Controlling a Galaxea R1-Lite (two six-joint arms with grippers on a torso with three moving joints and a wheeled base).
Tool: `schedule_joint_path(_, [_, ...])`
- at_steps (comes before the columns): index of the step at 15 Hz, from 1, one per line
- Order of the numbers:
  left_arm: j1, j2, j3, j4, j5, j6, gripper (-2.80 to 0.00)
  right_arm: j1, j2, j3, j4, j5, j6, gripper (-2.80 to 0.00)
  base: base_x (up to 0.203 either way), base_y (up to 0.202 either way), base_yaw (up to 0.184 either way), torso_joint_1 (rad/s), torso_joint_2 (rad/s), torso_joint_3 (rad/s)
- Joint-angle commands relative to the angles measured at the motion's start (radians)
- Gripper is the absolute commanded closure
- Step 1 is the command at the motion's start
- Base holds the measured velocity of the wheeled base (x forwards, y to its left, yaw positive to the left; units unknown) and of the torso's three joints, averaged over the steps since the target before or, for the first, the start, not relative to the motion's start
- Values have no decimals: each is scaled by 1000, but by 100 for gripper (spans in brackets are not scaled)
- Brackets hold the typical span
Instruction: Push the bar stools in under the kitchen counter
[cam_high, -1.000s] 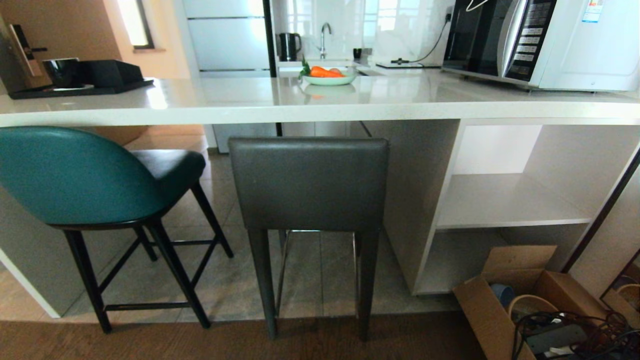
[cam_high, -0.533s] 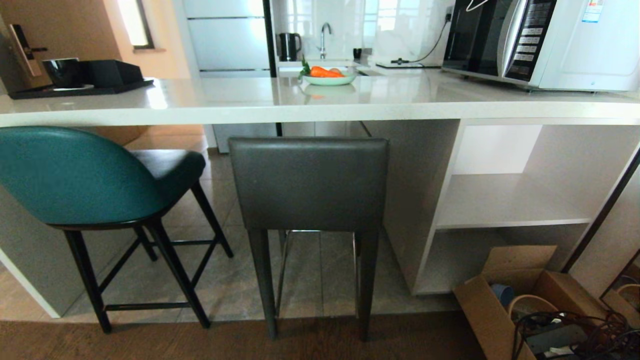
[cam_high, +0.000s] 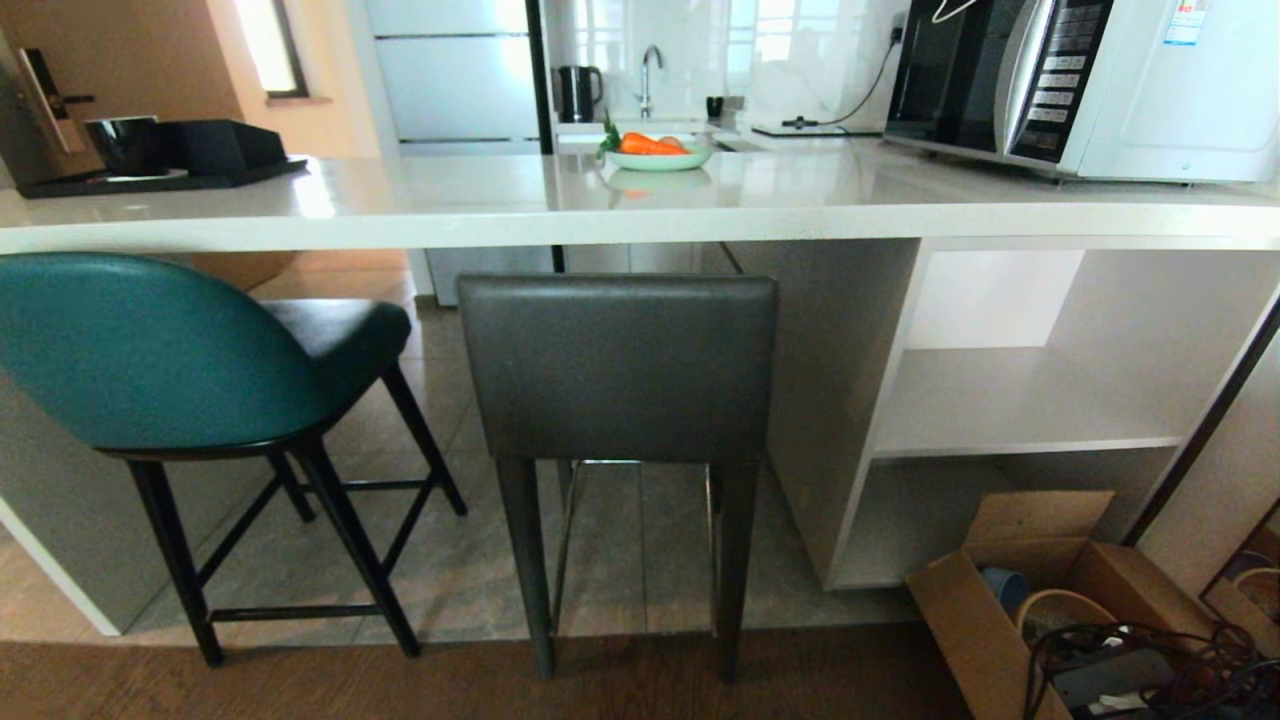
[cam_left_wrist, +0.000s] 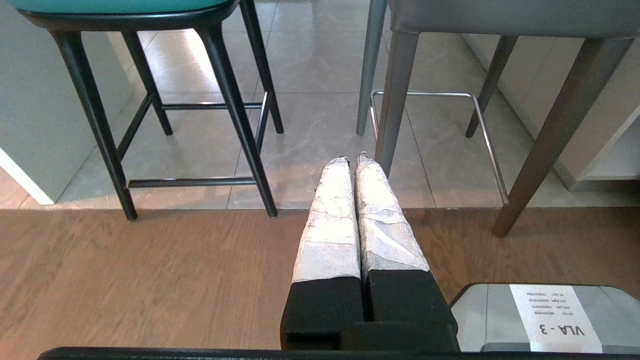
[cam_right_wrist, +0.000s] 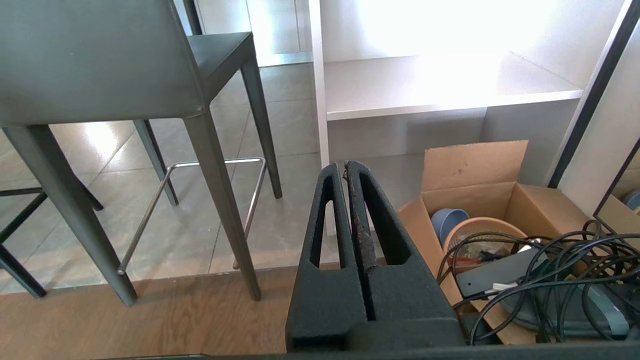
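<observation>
Both bar stools are shown standing at the near edge of the bench (cam_high: 480, 205), a long glossy white slab. The teal stool (cam_high: 150, 350), with curved back and thin black legs, is set at the left and turned at an angle, so that its seat points obliquely toward the bench and its backrest remains outside the slab edge. The dark grey stool (cam_high: 618, 365), square-backed and fitted with a chrome footrest (cam_left_wrist: 425, 94), is placed squarely, its back facing the robot; its rear legs rest on the wooden floor (cam_left_wrist: 150, 270) just short of the tiled strip. Neither stool is judged fully tucked in.

The left gripper (cam_left_wrist: 353, 159) is seen low, pressed narrow with nothing held, aimed between the two stools. The right gripper (cam_right_wrist: 345, 172) is likewise pressed together and empty, beside the grey stool and above a cardboard box (cam_right_wrist: 480, 200) of cables. Closed fingers are judged suited to pushing, since a blunt contact suffices against a backrest.
</observation>
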Motion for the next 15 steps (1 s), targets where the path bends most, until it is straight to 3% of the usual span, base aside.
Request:
schedule_joint_path(1, [0, 2, 1, 1, 0, 0, 0, 1, 2, 28, -1, 0, 0, 0, 0, 0, 0, 0, 0, 0])
schedule_joint_path(15, [1, 2, 1, 0, 6, -2, 0, 0, 2, 28, -1, 0, 0, 0, 0, 0, 0, 0, 0, 0])
